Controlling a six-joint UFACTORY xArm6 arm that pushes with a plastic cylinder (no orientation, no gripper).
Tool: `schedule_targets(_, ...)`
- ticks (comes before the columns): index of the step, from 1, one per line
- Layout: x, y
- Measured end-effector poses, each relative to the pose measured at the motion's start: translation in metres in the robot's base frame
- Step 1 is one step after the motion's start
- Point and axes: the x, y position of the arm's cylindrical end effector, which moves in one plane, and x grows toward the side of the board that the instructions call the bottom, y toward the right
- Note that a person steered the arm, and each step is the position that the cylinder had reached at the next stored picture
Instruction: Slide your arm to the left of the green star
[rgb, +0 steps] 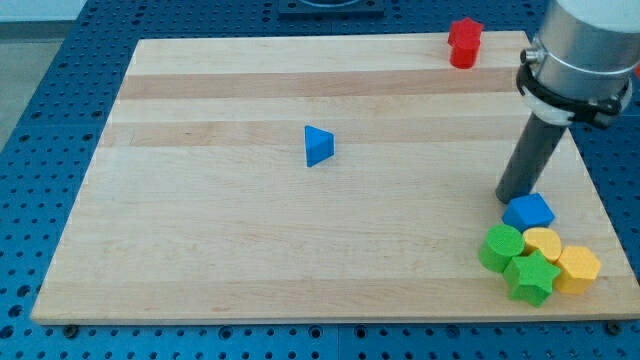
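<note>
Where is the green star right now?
The green star sits near the board's bottom-right corner in the camera view, touching the green cylinder on its upper left and the yellow blocks on its right.

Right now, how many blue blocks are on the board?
2. A blue triangle sits alone near the board's middle. A second blue block is at the view's right, just below my tip, topping the cluster. None seems hidden.

Arm (585, 45) at upper right of frame: pale grey cylindrical housing, smooth and glossy. Black ring clamp around its lower edge. Below it, straight dark grey rod, matte, round. My tip (514, 197) plain, blunt end.
</note>
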Motion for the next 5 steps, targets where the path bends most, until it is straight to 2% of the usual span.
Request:
schedule_targets(1,0.011,0.0)
schedule_targets(3,0.005,0.0)
schedule_targets(4,-0.035,-0.005)
schedule_targets(5,-0.04,-0.06)
